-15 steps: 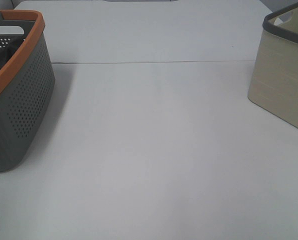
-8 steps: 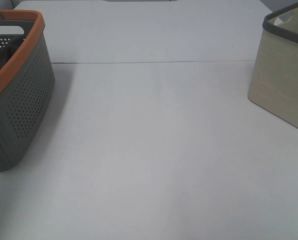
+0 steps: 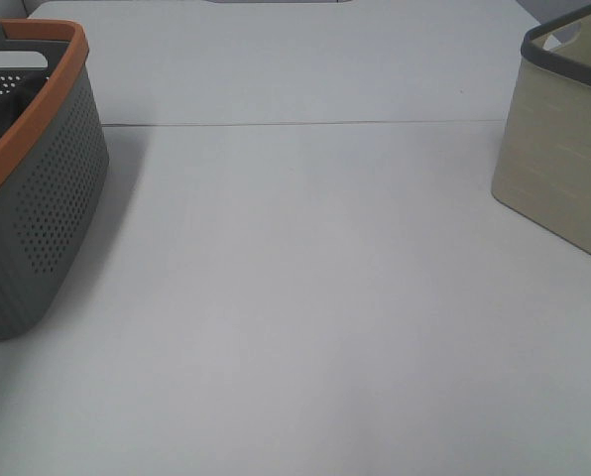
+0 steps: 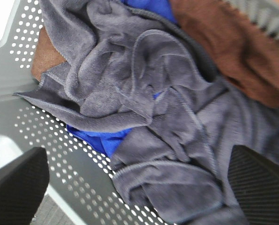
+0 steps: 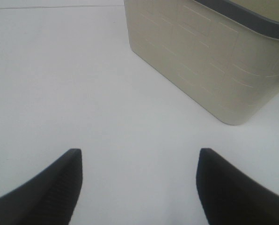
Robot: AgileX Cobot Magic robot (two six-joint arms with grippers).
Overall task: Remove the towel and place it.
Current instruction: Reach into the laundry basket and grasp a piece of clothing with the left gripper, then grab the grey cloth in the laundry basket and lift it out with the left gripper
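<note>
A crumpled grey towel [image 4: 149,117] lies in the grey perforated basket [image 4: 60,136], on top of a blue cloth [image 4: 102,140] and beside a brown cloth [image 4: 233,51]. My left gripper [image 4: 139,183] is open just above the grey towel, one fingertip [image 4: 18,183] over the basket wall, the other [image 4: 261,183] over the towel. The basket with its orange rim [image 3: 38,119] stands at the left of the high view. My right gripper [image 5: 137,183] is open and empty above the white table, near the beige bin [image 5: 209,61]. Neither arm shows in the high view.
The beige bin with a dark grey rim [image 3: 563,139] stands at the right edge of the white table [image 3: 305,288]. A seam [image 3: 305,124] runs across the table at the back.
Dark shapes inside the basket shift slightly in the high view. My left gripper has moved sideways and down to the basket.
</note>
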